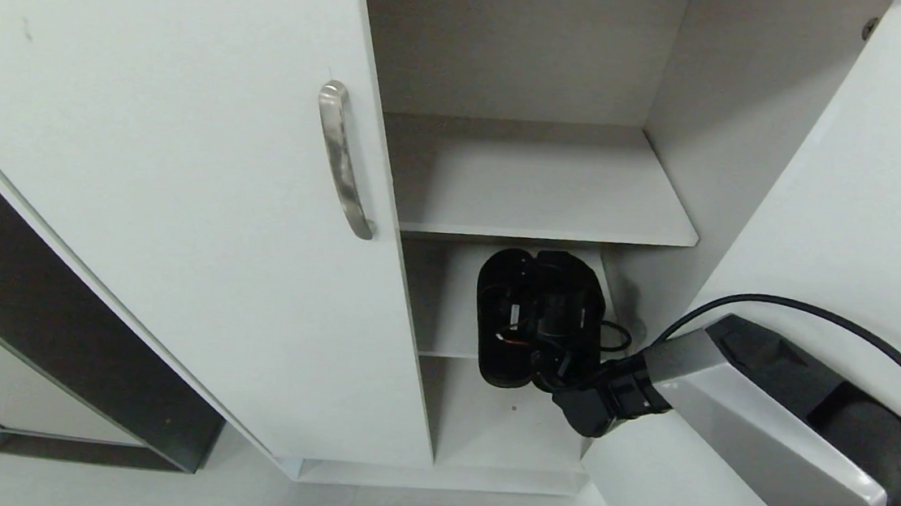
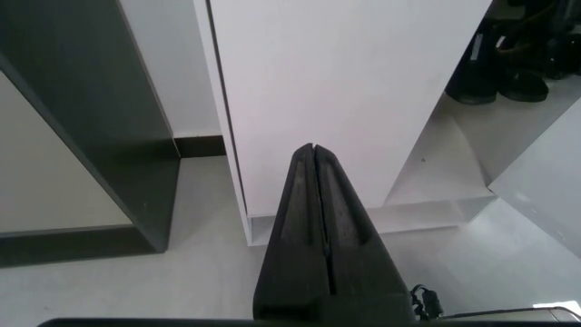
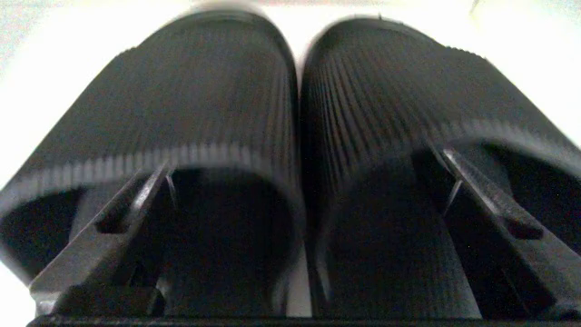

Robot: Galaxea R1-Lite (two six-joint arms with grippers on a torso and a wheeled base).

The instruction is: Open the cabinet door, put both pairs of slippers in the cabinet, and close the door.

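- We judge the step in hand to be the putting-in. The right door (image 1: 871, 200) stands open, and the right claw (image 3: 304, 173) is inside the cabinet (image 1: 718, 89) with a pair of black slippers (image 1: 531, 309).
- The slippers lie side by side, toes inward, on the middle shelf (image 1: 445, 310), below the upper shelf (image 1: 538, 179). Their heels hang past the shelf's front edge.
- The right claw appears to have let go of the slippers. Its fingers (image 3: 118, 222) are spread, one under each strap, with the two inner walls loose between them.
- The left claw (image 2: 313, 159) is clenched on nothing, its fingers pressed flat together. It hangs over the floor (image 2: 200, 272) in front of the left door (image 1: 163, 179), which is shut, with its handle (image 1: 344, 158) untouched.
- We put the task at about midway at best: the door is open and this pair is in. By the task sentence, a second pair and the closing are left to do.
- In our view, the next move calls for drawing the open claw back out, leaving the pair where it is.
- The fingers should draw straight back out of the straps without dragging the slippers along.
- The arm lies close beside the right door, so we would keep the withdrawal clear of it.
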